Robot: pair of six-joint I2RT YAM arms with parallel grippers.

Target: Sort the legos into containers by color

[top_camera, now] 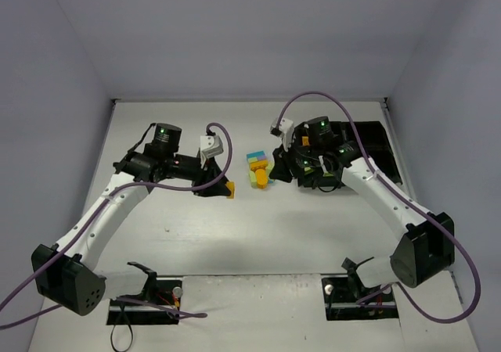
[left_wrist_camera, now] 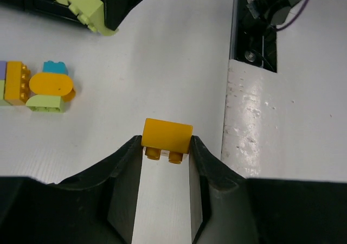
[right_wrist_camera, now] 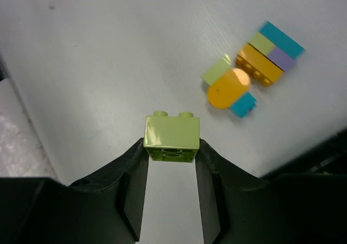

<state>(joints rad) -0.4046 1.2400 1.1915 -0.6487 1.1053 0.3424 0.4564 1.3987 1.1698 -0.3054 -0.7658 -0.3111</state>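
Observation:
My left gripper (top_camera: 225, 188) is shut on an orange brick (left_wrist_camera: 167, 137), just left of a small cluster of legos (top_camera: 259, 169). My right gripper (top_camera: 285, 169) is shut on a yellow-green brick (right_wrist_camera: 172, 137), just right of that cluster. The cluster holds orange, yellow-green, cyan-blue and purple bricks, seen in the left wrist view (left_wrist_camera: 38, 87) and the right wrist view (right_wrist_camera: 252, 70). The black tray (top_camera: 385, 142) lies at the far right, mostly hidden behind my right arm; some of its compartments show.
The table's back wall runs along the top and the side walls close in left and right. The black arm bases (top_camera: 145, 299) sit at the near edge. The right gripper's held yellow-green brick shows in the left wrist view (left_wrist_camera: 85, 6).

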